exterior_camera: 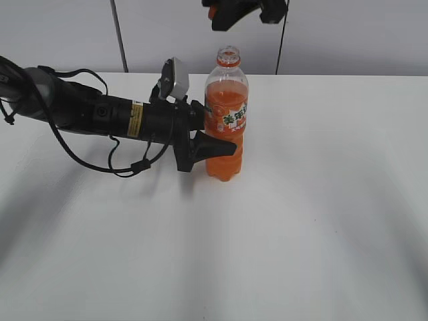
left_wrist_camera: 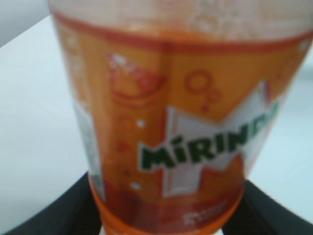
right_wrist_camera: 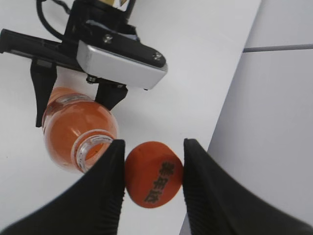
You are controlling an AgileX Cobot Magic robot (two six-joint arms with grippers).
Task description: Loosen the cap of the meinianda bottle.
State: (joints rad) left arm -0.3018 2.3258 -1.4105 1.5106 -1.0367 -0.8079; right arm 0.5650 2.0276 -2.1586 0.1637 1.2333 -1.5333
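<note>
Right wrist view: the cap (right_wrist_camera: 153, 174), already off the meinianda bottle (right_wrist_camera: 78, 128), sits pinched between the two dark fingers of the right gripper (right_wrist_camera: 152, 178), raised above and beside the open bottle mouth. Exterior view: the bottle (exterior_camera: 226, 120) stands upright on the white table (exterior_camera: 321, 214), its labelled body clamped by the left gripper (exterior_camera: 217, 140), whose arm reaches in horizontally from the left. The right gripper (exterior_camera: 234, 13) hangs above the bottle at the top edge.

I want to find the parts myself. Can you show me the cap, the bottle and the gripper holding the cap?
cap (right_wrist_camera: 154, 175): right wrist view, its printed top.
bottle (exterior_camera: 225, 117): exterior view, its label.
right gripper (right_wrist_camera: 152, 188): right wrist view, midway between its fingertips, shut on the cap.
</note>
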